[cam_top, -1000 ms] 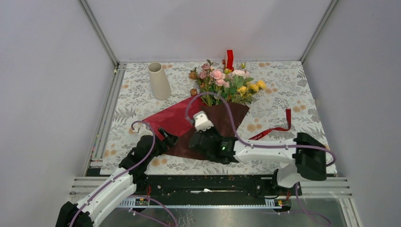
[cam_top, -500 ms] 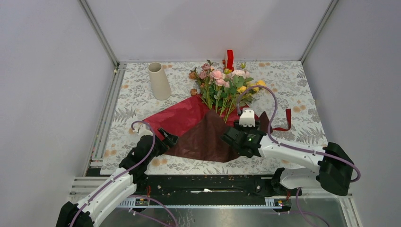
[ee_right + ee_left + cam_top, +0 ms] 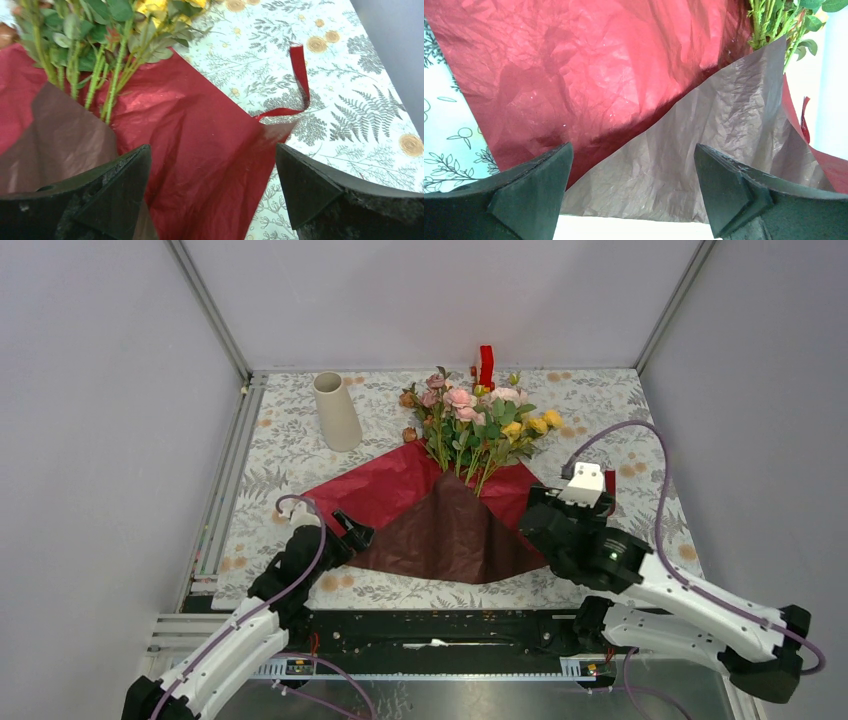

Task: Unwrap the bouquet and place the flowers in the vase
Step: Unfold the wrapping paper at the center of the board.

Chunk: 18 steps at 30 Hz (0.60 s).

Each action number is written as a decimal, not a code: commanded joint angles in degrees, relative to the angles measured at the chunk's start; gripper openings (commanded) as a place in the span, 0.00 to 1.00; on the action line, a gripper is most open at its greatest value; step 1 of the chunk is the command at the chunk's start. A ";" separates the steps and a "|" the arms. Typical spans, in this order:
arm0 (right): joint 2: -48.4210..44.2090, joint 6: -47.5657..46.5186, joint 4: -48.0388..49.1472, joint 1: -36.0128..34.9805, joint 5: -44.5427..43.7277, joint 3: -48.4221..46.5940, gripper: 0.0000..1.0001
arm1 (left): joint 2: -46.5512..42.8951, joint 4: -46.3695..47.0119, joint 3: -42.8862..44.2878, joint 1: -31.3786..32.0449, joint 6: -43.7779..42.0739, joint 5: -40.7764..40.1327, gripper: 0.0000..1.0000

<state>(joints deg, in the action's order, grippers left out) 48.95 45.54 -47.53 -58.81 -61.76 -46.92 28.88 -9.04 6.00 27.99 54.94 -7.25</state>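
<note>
The right gripper (image 3: 212,150), jaws spread wide and empty, hangs over the dark red crinkled wrapping paper (image 3: 200,135), with the green-stemmed pink and yellow artificial flowers (image 3: 95,45) ahead-left. The left gripper (image 3: 632,147), likewise spread and empty, faces the paper, with the cream-white tapered vase (image 3: 336,412) beyond.

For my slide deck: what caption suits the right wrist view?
Right gripper, jaws open, over spread red wrapping paper, flower stems upper left, ribbon right.

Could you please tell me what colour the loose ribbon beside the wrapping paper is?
Red. The ribbon shows best in the right wrist view.
</note>
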 commanded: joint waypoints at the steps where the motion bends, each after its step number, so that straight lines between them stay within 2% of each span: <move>1: -5.36 -10.54 5.54 0.27 3.27 -1.95 1.00 | -1.95 -2.20 4.73 -0.61 -3.06 0.45 0.99; 6: -5.47 -14.96 8.02 0.27 14.25 -3.31 0.99 | -2.99 -5.98 9.72 -1.50 -6.11 0.61 0.99; 9: -2.61 -15.49 9.05 0.27 24.46 -4.37 0.93 | -1.96 -5.84 12.90 -1.61 -7.59 3.28 0.99; 14: 1.85 -10.67 13.99 0.27 38.82 -1.93 0.84 | 2.95 -2.61 14.68 -1.53 -9.16 6.92 0.99; 18: 5.37 -4.57 17.15 0.27 45.84 1.60 0.82 | 7.32 3.49 12.31 -0.97 -7.24 12.94 0.97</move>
<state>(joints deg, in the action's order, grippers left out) 51.96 35.09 -35.05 -58.70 -27.51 -47.92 32.86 -12.71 19.14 26.65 47.57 -1.02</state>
